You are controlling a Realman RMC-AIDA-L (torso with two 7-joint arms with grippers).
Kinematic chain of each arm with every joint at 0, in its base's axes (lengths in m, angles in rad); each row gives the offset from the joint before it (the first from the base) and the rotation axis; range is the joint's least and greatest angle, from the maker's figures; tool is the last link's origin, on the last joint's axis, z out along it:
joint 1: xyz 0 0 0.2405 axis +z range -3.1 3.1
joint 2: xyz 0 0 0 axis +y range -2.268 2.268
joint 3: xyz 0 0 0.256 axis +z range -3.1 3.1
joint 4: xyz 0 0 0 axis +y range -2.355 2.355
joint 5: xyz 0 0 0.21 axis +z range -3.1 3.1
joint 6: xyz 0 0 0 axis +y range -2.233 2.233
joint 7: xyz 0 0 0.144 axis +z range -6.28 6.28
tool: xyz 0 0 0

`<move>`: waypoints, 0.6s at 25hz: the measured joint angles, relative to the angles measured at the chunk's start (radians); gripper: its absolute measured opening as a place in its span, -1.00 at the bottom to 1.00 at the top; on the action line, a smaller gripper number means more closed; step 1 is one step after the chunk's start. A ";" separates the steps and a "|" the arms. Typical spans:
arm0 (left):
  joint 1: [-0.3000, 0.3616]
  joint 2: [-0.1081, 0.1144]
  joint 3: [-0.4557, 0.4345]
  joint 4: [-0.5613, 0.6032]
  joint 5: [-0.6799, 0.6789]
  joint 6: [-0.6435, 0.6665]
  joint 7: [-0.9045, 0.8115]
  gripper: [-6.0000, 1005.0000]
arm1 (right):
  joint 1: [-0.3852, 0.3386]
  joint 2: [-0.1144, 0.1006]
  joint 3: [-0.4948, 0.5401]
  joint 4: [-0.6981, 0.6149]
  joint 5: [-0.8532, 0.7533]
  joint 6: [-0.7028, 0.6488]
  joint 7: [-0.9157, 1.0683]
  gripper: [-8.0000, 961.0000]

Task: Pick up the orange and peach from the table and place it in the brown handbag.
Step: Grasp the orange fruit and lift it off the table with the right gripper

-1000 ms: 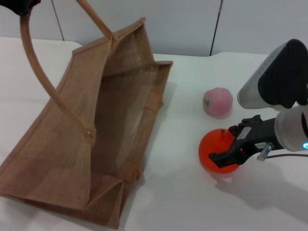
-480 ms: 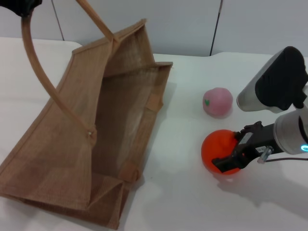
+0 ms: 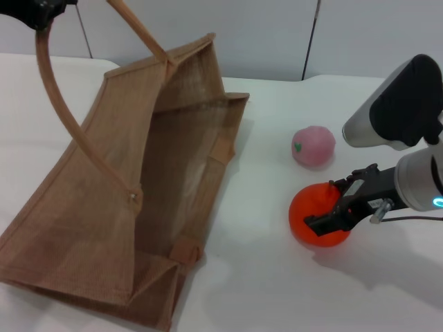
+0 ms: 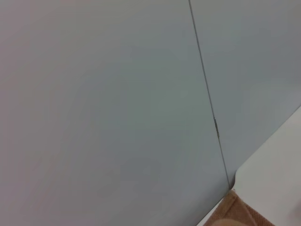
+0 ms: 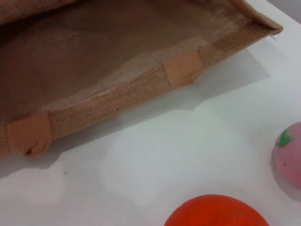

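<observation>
Orange [image 3: 315,216] sits at the open right gripper [image 3: 331,211], not grasped yet; the peach [image 3: 313,146] waits just beyond it. Neither fruit's in the handbag [image 3: 138,194], so basically everything's left. Left gripper [image 3: 38,10] holds a handle up, mostly cut off, so can't tell its grip.

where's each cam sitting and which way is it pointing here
Head view: high on the robot, facing forward and down at the brown handbag, orange and peach; shows right gripper open at the orange, left gripper holding a handle up.
Left wrist view: raised, faces the wall; only a bag corner.
Right wrist view: low beside the orange, faces the bag's open mouth.
Head and right wrist views share both fruits and the bag.
</observation>
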 joint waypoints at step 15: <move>-0.005 0.000 0.000 0.000 0.001 -0.001 -0.003 -0.80 | 0.023 0.004 -0.011 0.019 -0.070 0.010 0.031 0.84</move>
